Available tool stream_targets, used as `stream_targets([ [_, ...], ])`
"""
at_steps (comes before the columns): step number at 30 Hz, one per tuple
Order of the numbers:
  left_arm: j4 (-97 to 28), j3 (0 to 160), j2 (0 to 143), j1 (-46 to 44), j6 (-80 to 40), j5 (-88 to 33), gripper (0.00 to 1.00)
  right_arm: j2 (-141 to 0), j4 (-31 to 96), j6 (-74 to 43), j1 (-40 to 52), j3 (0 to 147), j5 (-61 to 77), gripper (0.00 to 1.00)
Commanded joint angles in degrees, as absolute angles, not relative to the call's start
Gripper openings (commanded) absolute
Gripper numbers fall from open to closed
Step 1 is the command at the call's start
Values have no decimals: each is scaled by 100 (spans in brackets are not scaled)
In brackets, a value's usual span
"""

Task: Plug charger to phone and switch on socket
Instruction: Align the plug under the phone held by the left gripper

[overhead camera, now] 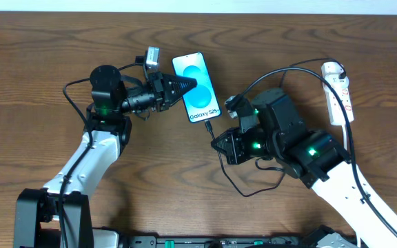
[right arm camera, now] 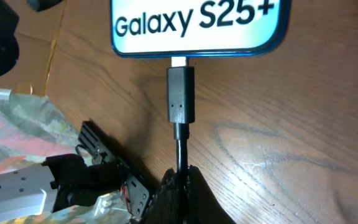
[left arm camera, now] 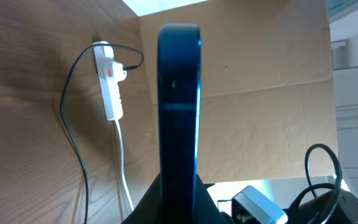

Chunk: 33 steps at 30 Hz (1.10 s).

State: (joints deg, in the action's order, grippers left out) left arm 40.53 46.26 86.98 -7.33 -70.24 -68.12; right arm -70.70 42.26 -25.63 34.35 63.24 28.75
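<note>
The phone [overhead camera: 196,88] is held above the wooden table with its blue screen up. My left gripper [overhead camera: 185,86] is shut on the phone's left side; in the left wrist view the phone [left arm camera: 179,106] shows edge-on between the fingers [left arm camera: 179,202]. The charger plug [right arm camera: 181,93] meets the phone's bottom edge [right arm camera: 197,28], with a sliver of metal tip showing at the port. My right gripper [right arm camera: 182,186] is shut on the charger cable just behind the plug [overhead camera: 211,127]. The socket [overhead camera: 338,93] lies at the far right, and shows in the left wrist view [left arm camera: 109,81] with the black cable plugged in.
The charger's black cable [overhead camera: 281,72] arcs from the socket under my right arm [overhead camera: 302,148]. The socket's white cord [left arm camera: 122,162] trails toward the camera. A loop of the black cable [overhead camera: 243,189] lies near the front. The table's far edge [overhead camera: 253,12] runs along the top.
</note>
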Motion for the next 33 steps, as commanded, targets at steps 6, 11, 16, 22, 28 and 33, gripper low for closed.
stream_targets([
  [6, 4123, 4705, 8674, -746, -6912, -7011, 7, -6827, 4088, -2480, 3461, 6324, 2692, 1],
  [11, 4125, 4705, 8674, -746, -7017, -7008, 7, -6901, 3833, -2453, 3461, 6324, 2641, 1],
  [16, 4125, 4705, 8674, -746, -7212, -7015, 8, -7026, 3649, -2453, 3461, 6322, 2322, 1],
  [22, 4125, 4705, 8674, -746, -7581, -6991, 7, -7150, 3363, -2412, 3507, 6320, 2237, 1],
  [28, 4128, 4705, 8674, -746, -7570, -7078, 7, -7297, 2993, -2392, 3785, 6320, 1793, 1],
  [33, 4128, 4705, 8674, -746, -7133, -7432, 8, -7308, 2856, -2235, 3813, 6320, 1531, 1],
])
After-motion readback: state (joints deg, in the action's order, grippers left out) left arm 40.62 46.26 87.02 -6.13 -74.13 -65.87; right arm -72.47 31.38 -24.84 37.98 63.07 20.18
